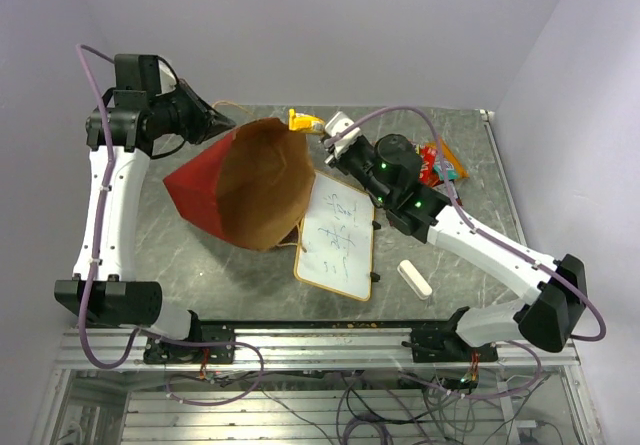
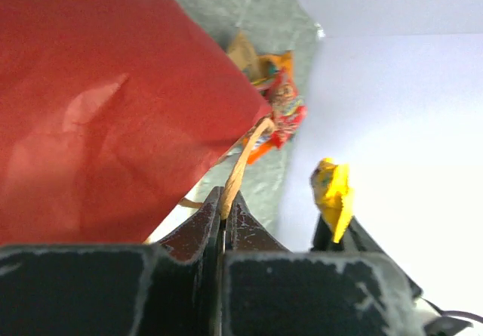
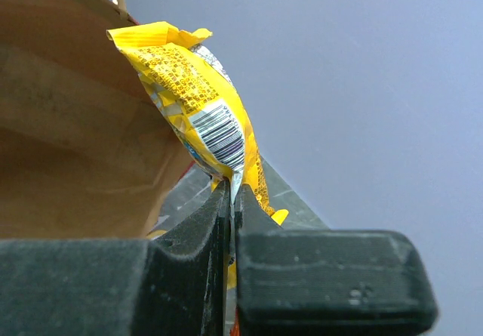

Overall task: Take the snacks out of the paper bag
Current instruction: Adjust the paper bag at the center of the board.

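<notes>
Right gripper (image 3: 231, 191) pinches yellow packet (image 3: 198, 98) at paper bag (image 1: 262, 180) rim, near table (image 1: 455, 265) far edge. Left gripper (image 2: 223, 204) clamps bag's string handle (image 2: 240, 162). Other snacks (image 1: 437, 163) lie toward far right corner.

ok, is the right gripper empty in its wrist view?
No, the right gripper is shut on a yellow snack packet, which it holds beside the open mouth of the paper bag.

A: Can you read the whiteboard (image 1: 340, 230)?
B: No, the writing's too small, and the paper bag (image 1: 255, 180) overlaps its left edge.
A: And the snacks (image 1: 437, 164) behind the right arm (image 1: 470, 235)?
B: Partly hidden; maybe three packets, hard to count.
</notes>
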You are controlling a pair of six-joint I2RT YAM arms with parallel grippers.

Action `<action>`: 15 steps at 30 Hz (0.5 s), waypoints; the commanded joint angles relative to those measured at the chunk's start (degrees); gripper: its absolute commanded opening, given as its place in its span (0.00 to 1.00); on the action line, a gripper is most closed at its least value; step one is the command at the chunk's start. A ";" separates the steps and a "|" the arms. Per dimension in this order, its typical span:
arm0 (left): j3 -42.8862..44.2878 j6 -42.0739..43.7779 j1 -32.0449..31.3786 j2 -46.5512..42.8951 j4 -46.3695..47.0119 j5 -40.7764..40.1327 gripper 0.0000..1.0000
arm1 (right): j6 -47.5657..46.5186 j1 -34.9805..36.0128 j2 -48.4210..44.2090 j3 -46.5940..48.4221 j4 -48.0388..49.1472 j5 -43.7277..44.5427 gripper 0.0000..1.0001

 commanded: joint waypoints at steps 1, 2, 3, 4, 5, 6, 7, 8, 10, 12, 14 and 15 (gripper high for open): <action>-2.81 -10.13 2.11 -1.74 11.26 11.59 0.07 | 0.55 -1.62 -1.98 -0.89 0.92 0.01 0.00; -3.51 -11.33 3.35 -2.07 12.52 12.46 0.07 | 0.51 -1.83 -1.99 -0.80 0.87 0.01 0.00; -4.07 -12.13 4.25 -2.41 13.29 12.86 0.07 | 0.49 -1.89 -2.02 -0.72 0.86 -0.11 0.00; -4.42 -12.53 5.13 -2.70 13.32 12.76 0.07 | 0.55 -1.99 -2.06 -0.67 0.94 -0.27 0.00; -4.81 -12.77 6.08 -2.93 12.28 12.25 0.07 | 0.64 -2.03 -2.13 -0.79 1.06 -0.52 0.00; -5.57 -13.00 6.98 -3.23 11.89 11.80 0.07 | 0.65 -2.12 -2.19 -0.82 1.16 -0.78 0.00; -6.80 -13.49 8.14 -3.54 11.33 11.73 0.07 | 0.68 -2.12 -2.23 -0.95 1.21 -1.00 0.00; -8.38 -14.41 9.18 -3.85 10.93 11.92 0.07 | 0.76 -2.16 -2.24 -1.11 1.26 -1.11 0.00; -11.92 -17.48 11.44 -4.65 11.80 13.37 0.07 | 0.78 -2.28 -2.29 -1.40 1.37 -1.34 0.00; -15.36 -21.11 12.55 -5.76 15.05 15.24 0.07 | 0.86 -2.35 -2.44 -1.74 1.51 -1.57 0.00; -17.08 -24.08 12.80 -6.84 17.75 16.17 0.07 | 1.15 -2.37 -2.58 -2.18 1.84 -1.61 0.00; -16.92 -24.82 12.83 -7.22 17.80 16.02 0.07 | 1.34 -2.44 -2.66 -2.49 2.09 -1.60 0.00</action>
